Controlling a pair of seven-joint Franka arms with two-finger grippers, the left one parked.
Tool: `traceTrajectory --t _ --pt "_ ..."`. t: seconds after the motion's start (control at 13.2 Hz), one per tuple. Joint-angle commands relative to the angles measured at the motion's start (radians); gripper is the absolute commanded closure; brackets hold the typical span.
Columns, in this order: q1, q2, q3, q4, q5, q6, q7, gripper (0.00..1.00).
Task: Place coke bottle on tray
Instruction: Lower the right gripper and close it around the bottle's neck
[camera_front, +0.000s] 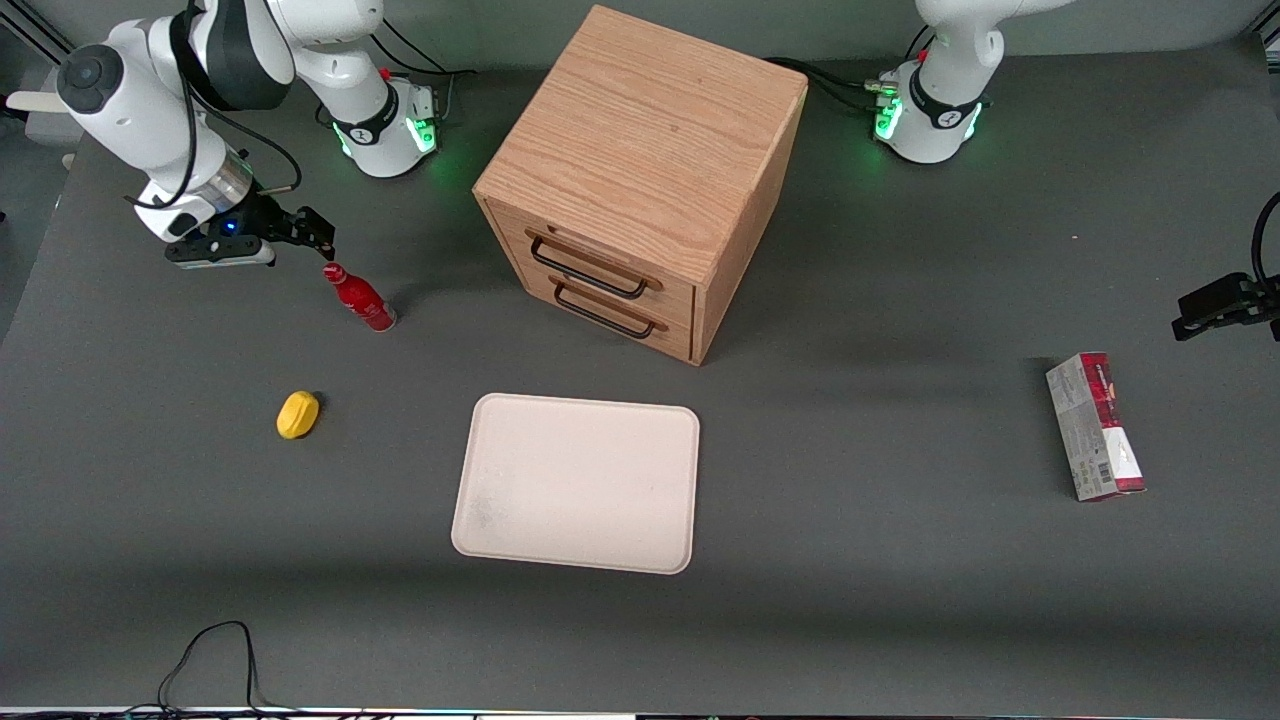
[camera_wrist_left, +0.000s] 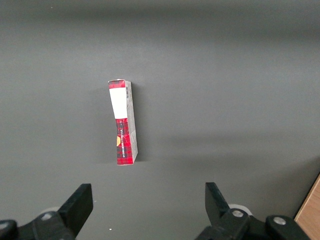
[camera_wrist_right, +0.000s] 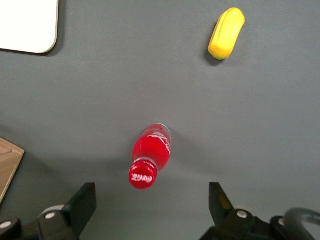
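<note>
Cabinet (camera_front: 640, 190), carton (camera_front: 1094, 427), perhaps lemon (camera_front: 297, 414).

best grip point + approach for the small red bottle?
Probably the body just below the neck of the small red bottle with the red cap, coming from above. It stands upright on the table with clear space around it, and the right arm's pincer is open, fingers set wide to either side of the cap.

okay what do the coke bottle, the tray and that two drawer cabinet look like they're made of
Coke bottle: glossy red body and cap with highlights, probably plastic or coated metal; it stands just below the open gripper. Tray: matte cream, smooth moulded corners and low rim, likely plastic. Cabinet: visible oak-like grain, so wood or wood veneer, with dark handles that look like metal.
</note>
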Motion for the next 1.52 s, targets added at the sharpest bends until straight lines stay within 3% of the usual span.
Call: traceTrajectory --t 0.0,1.06,1.22,1.44 --pt "0.039 0.048 -0.004 -0.023 -0.004 0.082 0.065 0.00" --pt "0.048 0.066 -0.005 -0.133 -0.004 0.228 0.065 0.03" --pt "0.048 0.062 -0.005 -0.147 -0.004 0.243 0.065 0.13" --pt "0.048 0.060 -0.005 -0.147 -0.004 0.245 0.063 0.43"
